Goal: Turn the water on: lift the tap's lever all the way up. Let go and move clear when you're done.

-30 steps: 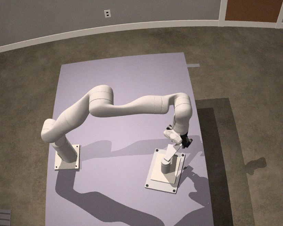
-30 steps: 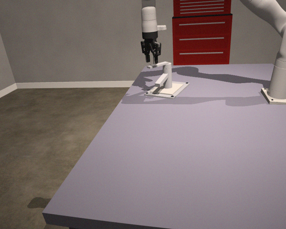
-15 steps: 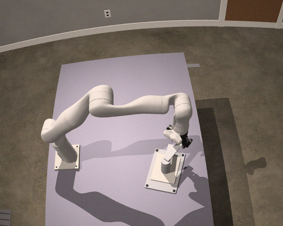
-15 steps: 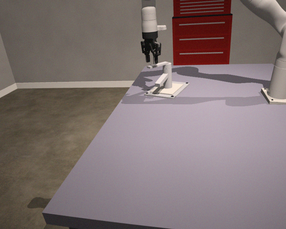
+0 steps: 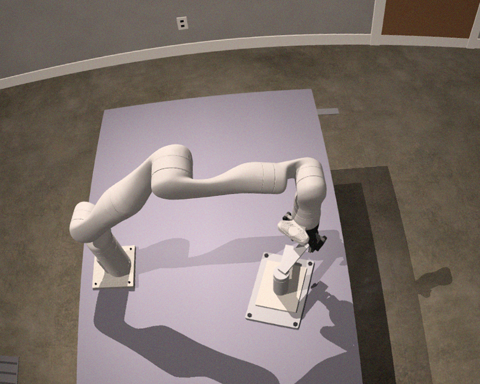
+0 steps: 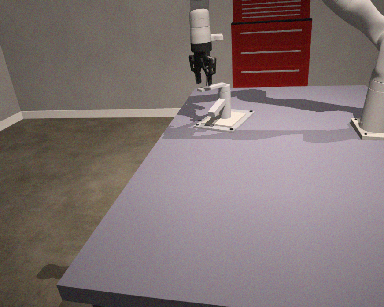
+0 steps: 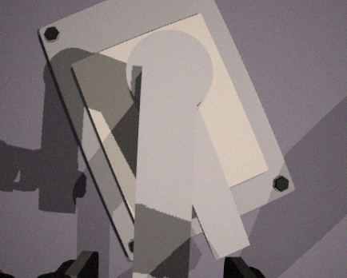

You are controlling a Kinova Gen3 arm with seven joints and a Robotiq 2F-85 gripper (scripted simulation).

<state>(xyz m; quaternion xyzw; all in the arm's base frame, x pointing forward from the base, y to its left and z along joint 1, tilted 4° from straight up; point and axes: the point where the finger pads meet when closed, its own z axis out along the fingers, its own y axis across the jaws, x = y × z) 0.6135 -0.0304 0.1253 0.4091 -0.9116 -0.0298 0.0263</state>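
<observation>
The white tap [image 5: 281, 283] [image 6: 226, 104] stands on a bolted base plate [image 5: 262, 314] [image 6: 238, 121] [image 7: 241, 92] near the table's edge. Its flat lever [image 5: 294, 256] [image 6: 212, 86] [image 7: 164, 160] lies about level, reaching out from the tap's round top. The spout [image 6: 216, 108] [image 7: 221, 224] slopes down beneath it. My gripper [image 5: 316, 241] [image 6: 204, 80] [image 7: 161, 268] points straight down over the lever's outer end. Its fingers are partly open, one on each side of the lever strip in the wrist view, with the tips just above it. Nothing is held.
The lilac table [image 5: 194, 117] [image 6: 224, 208] carries the arm's base [image 5: 114, 276] [image 6: 368, 128] opposite the tap. A red tool chest [image 6: 270, 48] stands behind the table. The table's edge runs close beside the tap's plate.
</observation>
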